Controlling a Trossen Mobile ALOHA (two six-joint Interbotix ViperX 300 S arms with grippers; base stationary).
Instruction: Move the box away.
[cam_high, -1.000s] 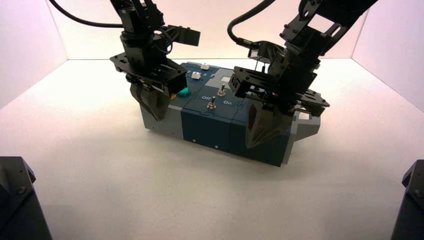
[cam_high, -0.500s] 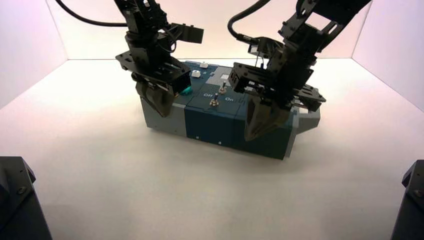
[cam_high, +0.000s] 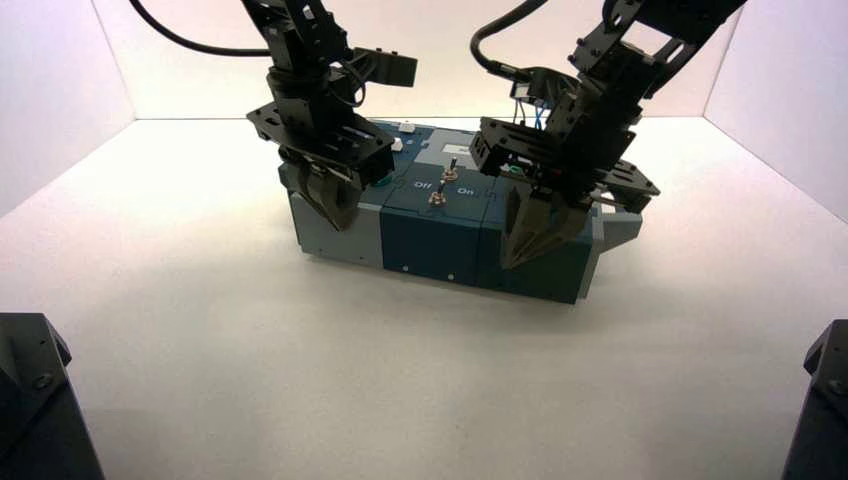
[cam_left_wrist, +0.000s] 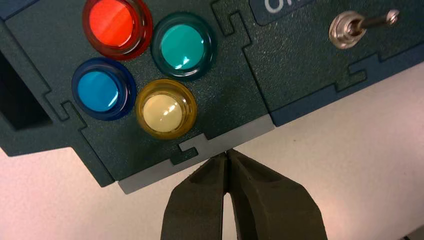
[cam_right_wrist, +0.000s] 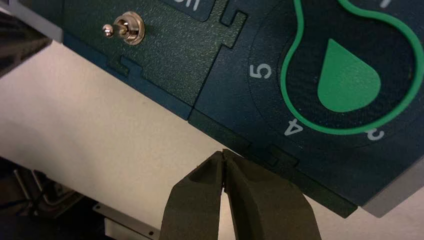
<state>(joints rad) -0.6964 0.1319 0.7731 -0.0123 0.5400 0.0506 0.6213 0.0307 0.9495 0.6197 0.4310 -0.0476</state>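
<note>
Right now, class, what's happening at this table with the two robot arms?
A robot has both grippers shut at the near long side of a dark-blue and grey box. The left gripper is by the end with the coloured buttons, the right gripper by the green dial. They seem to be pushing it away, though contact isn't certain. The box sits on the table.

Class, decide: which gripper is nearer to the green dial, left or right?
Right. The right gripper is at the box's near edge, beside the green dial; the left gripper is beside the yellow button.
</note>
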